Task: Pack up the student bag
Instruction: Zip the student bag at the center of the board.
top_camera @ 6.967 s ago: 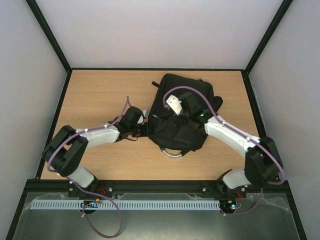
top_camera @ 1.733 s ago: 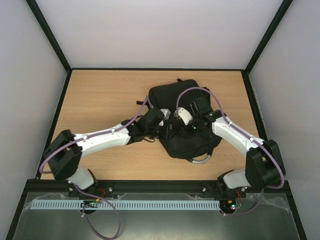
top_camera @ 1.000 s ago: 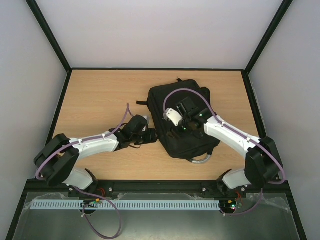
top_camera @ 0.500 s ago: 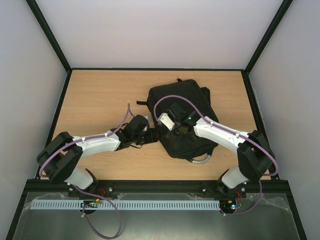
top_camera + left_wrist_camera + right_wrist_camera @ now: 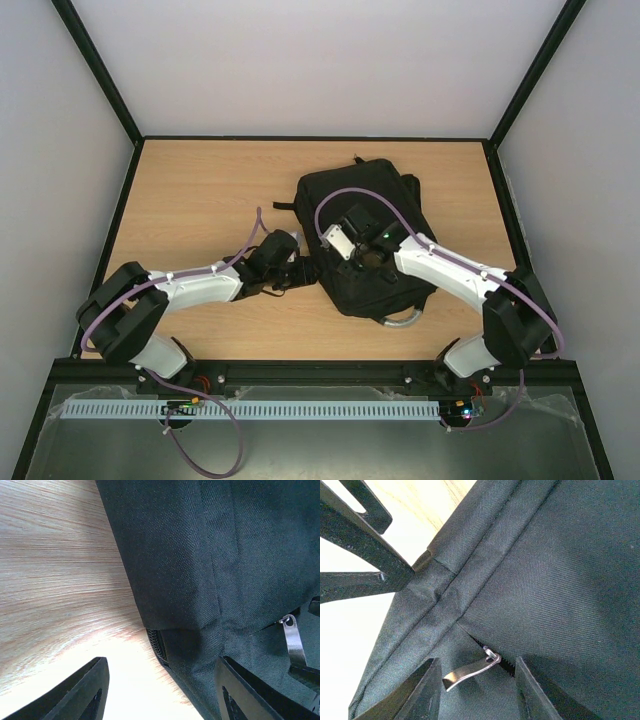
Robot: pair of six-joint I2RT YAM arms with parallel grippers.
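Observation:
The student bag lies flat in the middle of the table, black, with its grey loop handle toward the arms. My left gripper is at the bag's left edge. In the left wrist view it stands open astride the bag's corner, where zip teeth show. My right gripper hovers over the bag's left part. In the right wrist view it is open, and a silver zip pull lies between its fingers without either pad touching it.
The bag's fabric fills most of the right wrist view. The left gripper's black fingers show at that view's top left, close by. Bare wooden table lies left of the bag. Black frame rails edge the table.
My right arm has moved only a little left over the bag, and its jaws are open around the zip pull. The left arm has barely moved.

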